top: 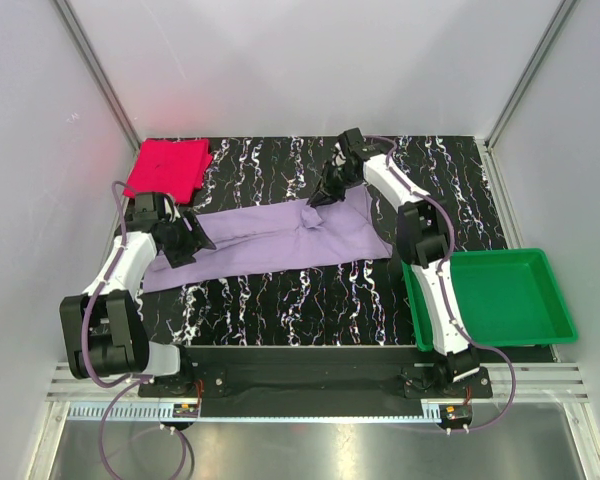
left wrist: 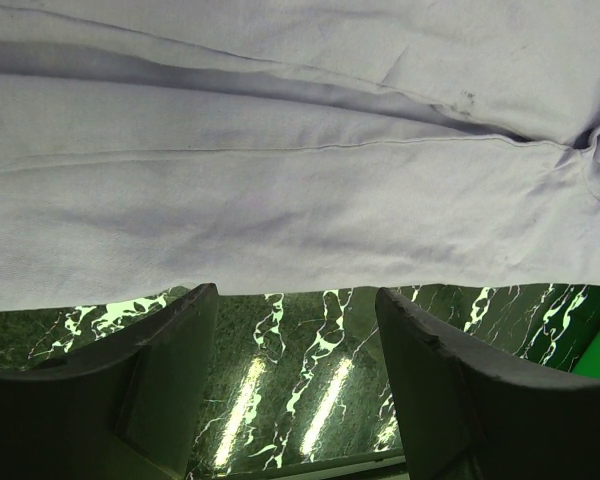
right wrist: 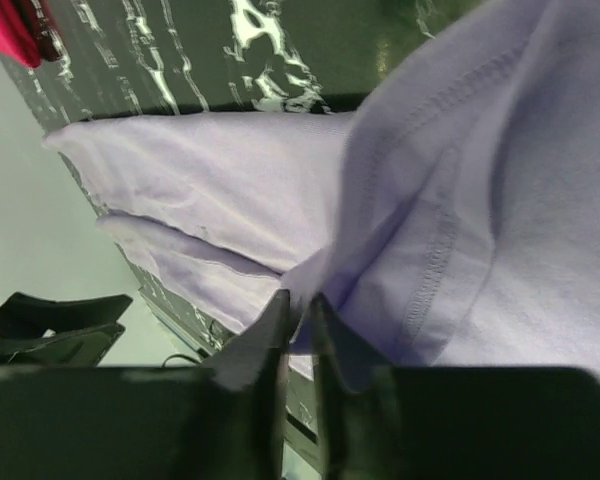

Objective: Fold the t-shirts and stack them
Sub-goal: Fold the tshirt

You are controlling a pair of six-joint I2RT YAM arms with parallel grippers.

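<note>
Black white-veined marble-look table (top: 280, 300); plain white walls (top: 310, 60) on three sides; metal corner posts (top: 96, 70).

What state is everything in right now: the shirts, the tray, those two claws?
lavender t-shirt: laid out as a long, partly folded strip.
pink-red t-shirt: folded square, far left corner.
green tray: empty.
left gripper: open, holding nothing.
right gripper: shut on a fold of the lavender t-shirt.

The lavender shirt (top: 270, 240) is soft matt cloth with stitched hems, the pink shirt (top: 168, 167) matt cloth. The surface (top: 310, 300) is glossy, marble-patterned black; the tray (top: 505, 300) shiny plastic.
</note>
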